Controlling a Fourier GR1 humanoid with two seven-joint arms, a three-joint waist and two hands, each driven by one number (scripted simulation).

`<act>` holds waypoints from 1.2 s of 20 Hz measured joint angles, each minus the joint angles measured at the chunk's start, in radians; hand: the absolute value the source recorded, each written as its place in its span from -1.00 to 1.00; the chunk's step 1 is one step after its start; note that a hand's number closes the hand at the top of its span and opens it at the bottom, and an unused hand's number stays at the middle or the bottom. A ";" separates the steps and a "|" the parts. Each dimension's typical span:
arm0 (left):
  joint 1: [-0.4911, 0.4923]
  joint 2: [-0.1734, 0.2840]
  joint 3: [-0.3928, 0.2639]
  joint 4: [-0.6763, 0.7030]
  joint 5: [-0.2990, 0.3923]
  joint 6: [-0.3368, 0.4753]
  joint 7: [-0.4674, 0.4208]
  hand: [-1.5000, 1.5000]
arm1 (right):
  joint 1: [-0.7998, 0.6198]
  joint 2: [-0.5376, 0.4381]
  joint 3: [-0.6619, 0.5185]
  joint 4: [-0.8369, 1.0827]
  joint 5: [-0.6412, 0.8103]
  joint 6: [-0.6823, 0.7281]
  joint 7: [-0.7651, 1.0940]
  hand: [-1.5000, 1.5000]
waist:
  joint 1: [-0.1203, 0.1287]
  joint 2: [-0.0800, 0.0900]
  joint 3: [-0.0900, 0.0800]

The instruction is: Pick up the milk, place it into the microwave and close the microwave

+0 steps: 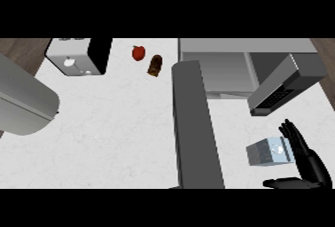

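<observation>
I was at the reaching step — my right hand (302, 156), fingers straight and open, stood just beside the milk (268, 151) on the counter (118, 133) at four o'clock, needing next to close round it before lifting toward the open microwave (222, 71) at one o'clock.

On the white counter (111, 133), the milk (267, 152) stands at four o'clock just beside the open-fingered right hand (306, 159), with the open microwave (248, 71) at one o'clock.
</observation>
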 measured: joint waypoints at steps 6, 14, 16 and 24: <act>0.010 -0.014 0.015 0.003 0.012 -0.027 0.001 -1.00 | -0.106 -0.021 0.013 0.211 0.049 -0.071 -0.104 -1.00 | 0.003 0.001 0.000; 0.008 -0.016 0.004 0.011 0.012 -0.036 -0.008 -1.00 | -0.231 -0.042 0.041 0.426 0.080 -0.105 -0.196 1.00 | 0.009 0.003 0.001; 0.014 -0.015 0.019 0.015 0.023 -0.046 -0.017 -1.00 | -0.238 -0.037 0.054 0.434 0.093 -0.131 -0.229 1.00 | 0.010 0.002 0.000; 0.010 0.002 0.030 0.030 0.029 -0.050 -0.022 -1.00 | -0.314 0.009 0.002 0.510 0.071 -0.259 -0.280 1.00 | 0.010 0.005 -0.002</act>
